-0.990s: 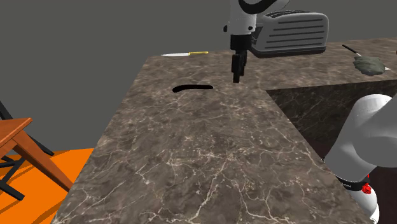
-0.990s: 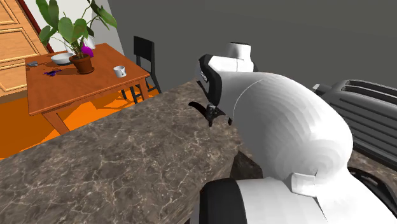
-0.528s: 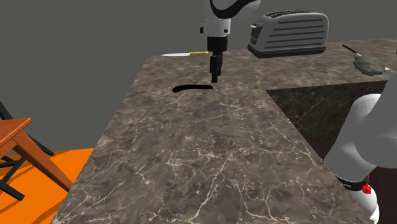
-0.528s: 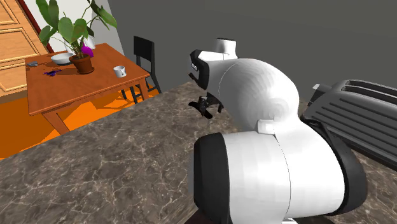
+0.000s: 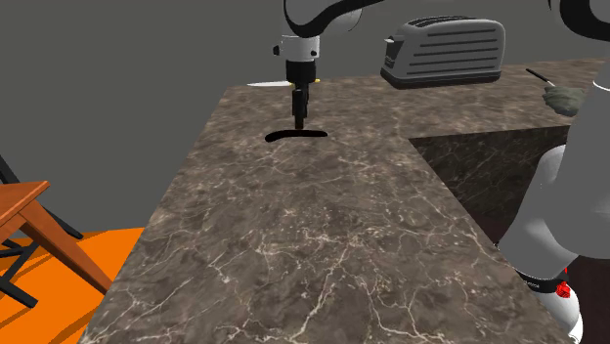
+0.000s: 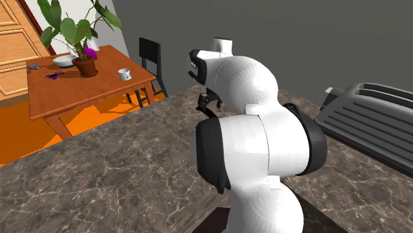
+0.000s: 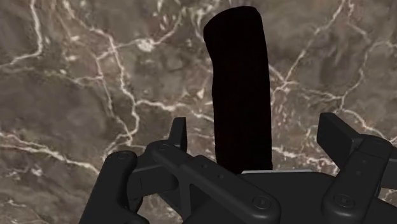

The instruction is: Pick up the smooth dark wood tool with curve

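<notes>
The black gripper (image 5: 300, 119) hangs just above the dark curved tool (image 5: 296, 135) near the marble counter's (image 5: 293, 225) far edge, fingers spread wide (tool between them, untouched).

No word, number or brand can be read anywhere. A small pale mark sits on the arm's dark joint (image 6: 194, 65) in the second exterior view. Tiny marks run along the dark band (image 5: 541, 282) low on the arm in the shoulder view. Both are too small to read.
</notes>
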